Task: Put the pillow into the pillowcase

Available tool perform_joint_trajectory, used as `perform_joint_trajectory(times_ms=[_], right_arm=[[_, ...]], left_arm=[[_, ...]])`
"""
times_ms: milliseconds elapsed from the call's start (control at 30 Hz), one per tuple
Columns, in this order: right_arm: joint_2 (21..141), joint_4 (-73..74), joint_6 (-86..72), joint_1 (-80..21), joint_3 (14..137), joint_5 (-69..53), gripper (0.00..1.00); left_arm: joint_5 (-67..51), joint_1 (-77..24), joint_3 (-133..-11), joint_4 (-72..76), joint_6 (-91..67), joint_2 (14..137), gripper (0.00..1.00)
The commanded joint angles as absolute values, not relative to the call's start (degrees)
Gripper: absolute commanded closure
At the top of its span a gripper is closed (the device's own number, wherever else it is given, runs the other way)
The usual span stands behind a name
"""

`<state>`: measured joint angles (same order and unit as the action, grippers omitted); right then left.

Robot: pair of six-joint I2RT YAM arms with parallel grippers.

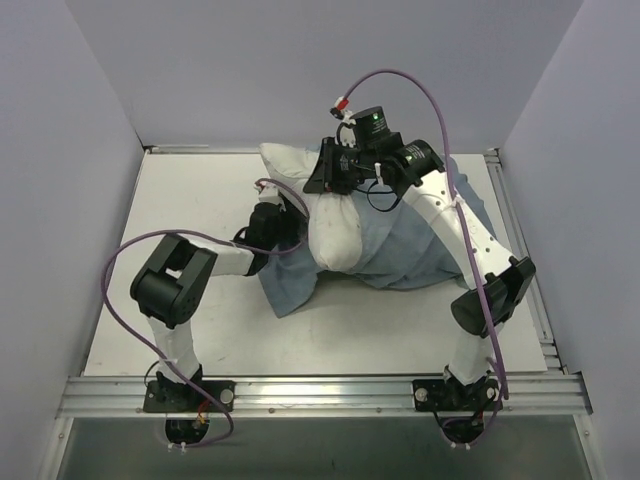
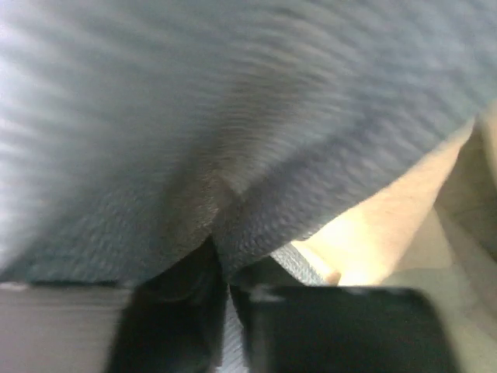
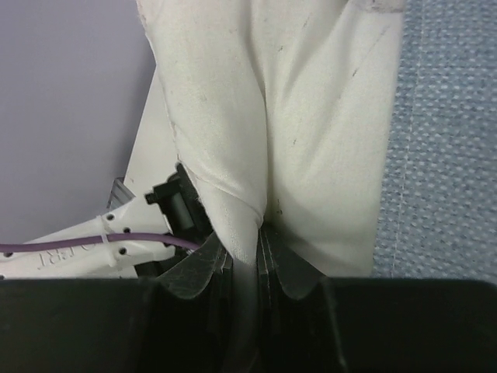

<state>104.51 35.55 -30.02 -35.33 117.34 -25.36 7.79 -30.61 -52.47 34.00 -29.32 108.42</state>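
While right jaws pinch one white pillow (image 3: 311,116), left jaws seemingly nip one blue-grey pillowcase (image 2: 233,116), blurred view.

The left gripper (image 2: 222,268) reached forward on a bent arm, jaws pinched together; the right gripper (image 3: 247,250), its arm stretched far forward, was clamped tight

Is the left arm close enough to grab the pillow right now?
Probably, yes. The left gripper sits right beside the pillow, but its jaws are pinching the pillowcase, so it would have to let go first.
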Motion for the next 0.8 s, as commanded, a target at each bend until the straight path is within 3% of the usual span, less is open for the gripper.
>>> perform_joint_trajectory(times_ms=[0,67,233,433,533,633,767], right_arm=[[97.21,32.60,-32.35,-32.97,115.67,-29.98,1.00],[97.12,32.96,-30.94,-30.51,114.79,-30.06,1.00],[98.26,32.96,-29.53,-26.55,111.54,-28.74,1.00],[98.26,32.96,-27.51,-26.98,103.03,-30.67,1.00],[97.74,32.00,-28.65,-27.95,98.81,-33.39,1.00],[98.08,28.05,-32.16,-29.79,99.04,-36.99,1.00],[100.89,25.93,-35.06,-31.99,104.48,-38.50,1.00]], left_arm=[[2.40,-23.83,-52.23,26.64,-27.25,104.18,0.92],[-2.17,-19.79,-49.76,24.19,-25.93,100.65,0.98],[-24.73,-9.07,-39.31,19.70,-23.75,87.47,0.94],[-29.78,1.74,-37.97,7.40,-15.56,78.75,0.94],[-34.88,2.90,-39.55,4.22,-12.14,78.49,1.00],[-40.78,0.44,-39.29,5.80,-13.62,78.05,0.99],[-38.41,-6.94,-37.97,10.44,-15.72,76.91,0.84]])
